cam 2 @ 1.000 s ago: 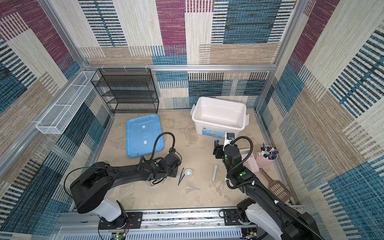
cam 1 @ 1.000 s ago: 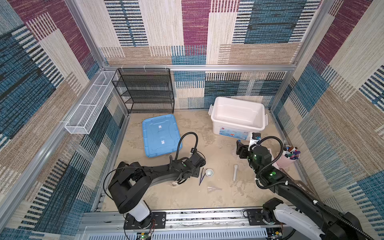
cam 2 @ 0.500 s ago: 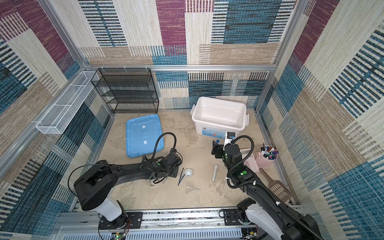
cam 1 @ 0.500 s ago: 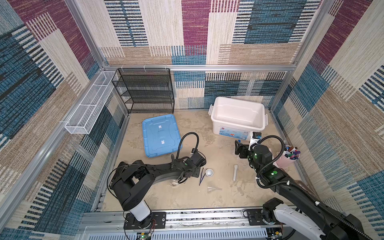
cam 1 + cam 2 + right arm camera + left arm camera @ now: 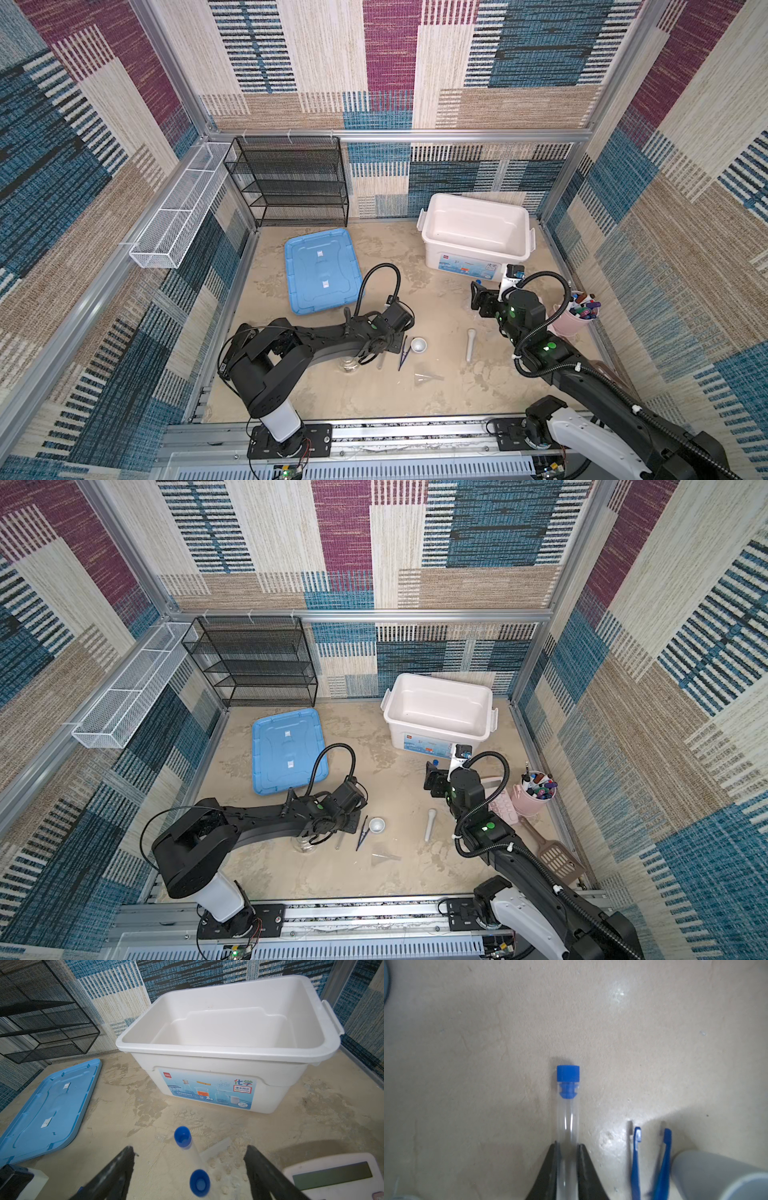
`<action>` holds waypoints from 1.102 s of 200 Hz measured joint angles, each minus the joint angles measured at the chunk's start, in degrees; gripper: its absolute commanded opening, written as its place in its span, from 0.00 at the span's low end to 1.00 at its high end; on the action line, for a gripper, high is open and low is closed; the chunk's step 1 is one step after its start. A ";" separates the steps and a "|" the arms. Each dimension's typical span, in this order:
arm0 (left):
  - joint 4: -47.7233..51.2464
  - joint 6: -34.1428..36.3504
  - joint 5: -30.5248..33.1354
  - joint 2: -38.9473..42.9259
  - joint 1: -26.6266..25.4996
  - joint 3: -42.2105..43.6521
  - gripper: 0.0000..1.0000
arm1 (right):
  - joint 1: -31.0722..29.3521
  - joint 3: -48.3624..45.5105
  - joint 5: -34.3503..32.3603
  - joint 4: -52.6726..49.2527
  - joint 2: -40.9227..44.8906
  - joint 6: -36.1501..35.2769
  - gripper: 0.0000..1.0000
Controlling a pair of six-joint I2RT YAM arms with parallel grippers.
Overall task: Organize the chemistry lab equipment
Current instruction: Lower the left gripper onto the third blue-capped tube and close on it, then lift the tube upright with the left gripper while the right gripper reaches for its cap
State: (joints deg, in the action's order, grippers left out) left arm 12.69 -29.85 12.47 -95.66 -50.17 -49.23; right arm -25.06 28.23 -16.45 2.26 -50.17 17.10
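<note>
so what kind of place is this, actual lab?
Looks like a staged robot test cell, not a real lab: aluminium frame with patterned wall panels, left arm and right arm bolted to a front rail, and a chemistry-kit bin plus a test tube as props.
</note>
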 measured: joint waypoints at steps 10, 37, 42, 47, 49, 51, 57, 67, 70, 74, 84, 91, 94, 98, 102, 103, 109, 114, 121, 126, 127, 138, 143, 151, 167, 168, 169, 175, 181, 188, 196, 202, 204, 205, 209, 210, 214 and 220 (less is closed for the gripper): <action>-0.04 0.09 -0.11 0.00 0.00 0.00 0.15 | 0.00 0.00 0.00 -0.04 0.07 0.02 0.82; -0.37 0.31 -0.63 0.02 0.00 0.00 0.13 | 0.00 0.00 0.07 -0.15 0.50 0.44 0.80; -0.42 0.33 -0.74 0.07 0.00 0.00 0.13 | 0.00 0.00 0.42 -0.15 0.66 0.48 0.79; -0.42 0.44 -0.83 0.11 0.00 0.00 0.12 | 0.00 0.00 0.90 -0.17 0.79 0.68 0.79; -0.42 0.52 -0.83 0.13 0.00 0.00 0.12 | 0.00 0.00 1.07 -0.17 0.85 0.68 0.78; -0.42 0.57 -0.85 0.15 0.00 0.00 0.12 | 0.00 0.00 1.14 -0.15 0.92 0.68 0.78; -0.39 0.76 -1.16 0.26 0.00 0.00 0.12 | 0.00 0.00 1.38 -0.15 1.03 0.70 0.77; -0.35 1.20 -2.29 0.66 -0.02 0.00 0.11 | 0.00 0.00 1.57 -0.15 1.01 0.74 0.76; -0.35 1.36 -2.27 0.81 -0.02 0.00 0.11 | -0.02 0.00 1.86 -0.15 1.01 0.81 0.75; -0.35 1.53 -2.29 1.05 -0.04 0.00 0.11 | -0.02 0.02 2.27 -0.20 0.94 0.81 0.75; -0.33 1.90 -2.32 1.97 -0.15 0.00 0.11 | -0.04 0.42 2.97 -0.52 0.68 0.79 0.73; -0.35 2.21 -2.32 2.78 -0.15 0.00 0.11 | -0.07 0.74 3.43 -0.59 0.52 0.76 0.72; -0.35 2.38 -2.29 3.13 -0.15 0.00 0.11 | -0.07 0.87 3.78 -0.59 0.48 0.74 0.72; -0.37 2.60 -2.32 3.56 -0.15 0.00 0.11 | -0.07 0.98 4.09 -0.59 0.42 0.66 0.72; -0.39 2.78 -2.32 4.07 -0.15 0.02 0.11 | -0.09 1.14 4.42 -0.57 0.35 0.59 0.71; -0.39 2.86 -2.32 4.26 -0.15 0.02 0.11 | -0.11 1.18 4.52 -0.57 0.33 0.59 0.71; -0.52 3.17 -2.32 5.09 -0.15 0.17 0.11 | -0.11 1.36 4.92 -0.59 0.22 0.59 0.70; -0.70 3.48 -2.29 5.88 -0.15 0.33 0.11 | -0.11 1.51 5.46 -0.59 0.13 0.59 0.70; -0.96 4.02 -2.29 6.88 -0.15 0.63 0.10 | -0.11 1.73 6.19 -0.59 0.07 0.59 0.70; -1.25 4.48 -2.29 7.69 -0.15 0.87 0.10 | -0.13 1.90 6.58 -0.57 0.04 0.59 0.69; -1.36 4.57 -2.29 7.91 -0.15 0.98 0.10 | -0.15 1.95 6.78 -0.57 0.04 0.59 0.69; -2.36 5.29 -2.27 9.79 -0.17 1.84 0.11 | -0.26 2.43 7.65 -0.57 -0.13 0.59 0.69; -2.84 5.75 -2.27 10.54 -0.22 2.23 0.11 | -0.35 2.60 8.28 -0.55 -0.22 0.59 0.69; -3.61 6.38 -2.29 11.76 -0.26 2.89 0.11 | -0.50 2.80 9.03 -0.48 -0.39 0.61 0.69; -5.55 7.74 -2.29 14.05 -0.59 4.20 0.11 | -0.76 2.93 10.97 -0.26 -0.79 0.63 0.68; -5.66 7.80 -2.29 14.12 -0.59 4.24 0.11 | -0.76 2.93 11.10 -0.26 -0.83 0.63 0.68; -5.77 7.87 -2.27 14.21 -0.59 4.28 0.11 | -0.76 2.93 11.19 -0.26 -0.83 0.63 0.68; -6.60 8.37 -2.32 14.86 -0.72 4.68 0.11 | -0.81 2.93 12.11 -0.15 -0.98 0.66 0.67; -7.39 9.11 -2.32 15.45 -0.85 5.01 0.11 | -0.85 2.91 13.14 0.15 -1.22 0.81 0.67; -8.24 10.10 -2.32 16.04 -1.01 5.33 0.11 | -0.94 2.91 14.10 0.59 -1.49 0.92 0.66; -9.31 11.08 -2.34 16.61 -1.22 5.64 0.11 | -1.14 2.91 15.21 1.09 -1.81 1.11 0.66; -10.05 12.31 -2.43 16.96 -1.36 5.77 0.11 | -1.31 2.91 16.33 1.53 -2.14 1.31 0.65; -10.27 12.33 -2.47 17.03 -1.38 5.81 0.11 | -1.38 2.91 16.65 1.64 -2.25 1.36 0.65; -10.49 12.37 -2.49 17.09 -1.40 5.86 0.11 | -1.40 2.93 16.76 1.68 -2.29 1.38 0.65; -10.91 12.50 -2.60 17.29 -1.51 5.92 0.11 | -1.55 2.93 17.49 1.84 -2.56 1.51 0.65; -11.08 12.63 -2.62 17.35 -1.53 5.95 0.11 | -1.55 2.93 17.62 1.86 -2.60 1.53 0.65; -11.52 13.03 -2.73 17.53 -1.64 6.01 0.11 | -1.70 2.97 18.05 1.95 -2.86 1.62 0.65; -12.20 13.51 -2.89 17.77 -1.77 6.10 0.11 | -1.99 2.99 18.71 2.19 -3.26 1.90 0.65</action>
State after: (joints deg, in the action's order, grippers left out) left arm 0.49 -16.34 9.58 -77.89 -51.94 -43.13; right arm -27.05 31.22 2.26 4.45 -53.43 19.00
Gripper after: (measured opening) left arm 0.173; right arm 0.653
